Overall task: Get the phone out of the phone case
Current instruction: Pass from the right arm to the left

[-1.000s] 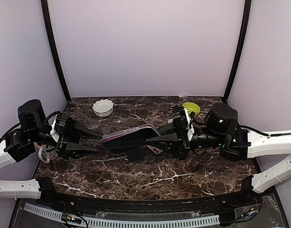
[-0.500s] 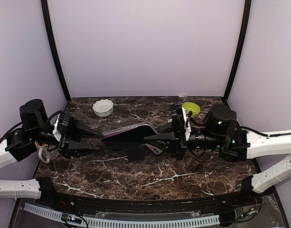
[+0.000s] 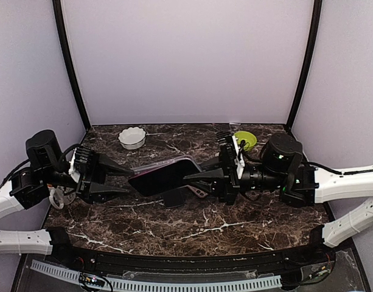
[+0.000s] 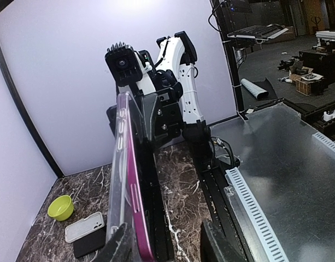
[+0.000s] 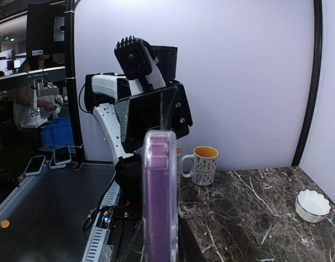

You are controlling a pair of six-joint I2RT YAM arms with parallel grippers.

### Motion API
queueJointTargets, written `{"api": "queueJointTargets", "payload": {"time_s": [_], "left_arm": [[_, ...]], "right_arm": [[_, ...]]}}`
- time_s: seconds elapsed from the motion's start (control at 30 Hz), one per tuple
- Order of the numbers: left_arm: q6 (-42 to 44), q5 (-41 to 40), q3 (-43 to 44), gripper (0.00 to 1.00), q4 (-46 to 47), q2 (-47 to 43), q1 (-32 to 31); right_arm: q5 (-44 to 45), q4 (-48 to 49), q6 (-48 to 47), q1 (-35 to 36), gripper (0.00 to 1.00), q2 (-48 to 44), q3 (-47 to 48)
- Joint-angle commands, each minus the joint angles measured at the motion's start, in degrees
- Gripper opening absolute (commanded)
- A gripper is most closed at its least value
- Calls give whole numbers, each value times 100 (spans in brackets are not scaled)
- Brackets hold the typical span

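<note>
The phone, magenta-edged with a dark face, sits in a clear phone case and hangs in the air over the table's middle. My right gripper is shut on its right end. In the right wrist view the phone stands edge-on between the jaws of the right gripper. My left gripper is open at the phone's left end. In the left wrist view the clear case and the magenta edge lie against one finger, with a wide gap to the other finger.
A white bowl and a green bowl stand at the back. A mug sits by the left arm. Under the held phone lie a white case and a flat black item.
The phone has turned so that more of its dark face shows from above, and its left end has risen slightly. The left gripper has barely moved.
</note>
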Motion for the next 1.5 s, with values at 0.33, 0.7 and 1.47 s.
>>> {"api": "queueJointTargets", "payload": {"time_s": [0.33,0.7,1.47], "left_arm": [[-400,-27,-321,38,471,306,2],[23,-337,-247,36,103,-127,7],[1,176,-80,36,52,-417,2]], "right_arm": [[-667,1486,72,190,0,197,519],[180,1247,-398,211,0,-28,352],[167,389,-1006,215,0,66,515]]}}
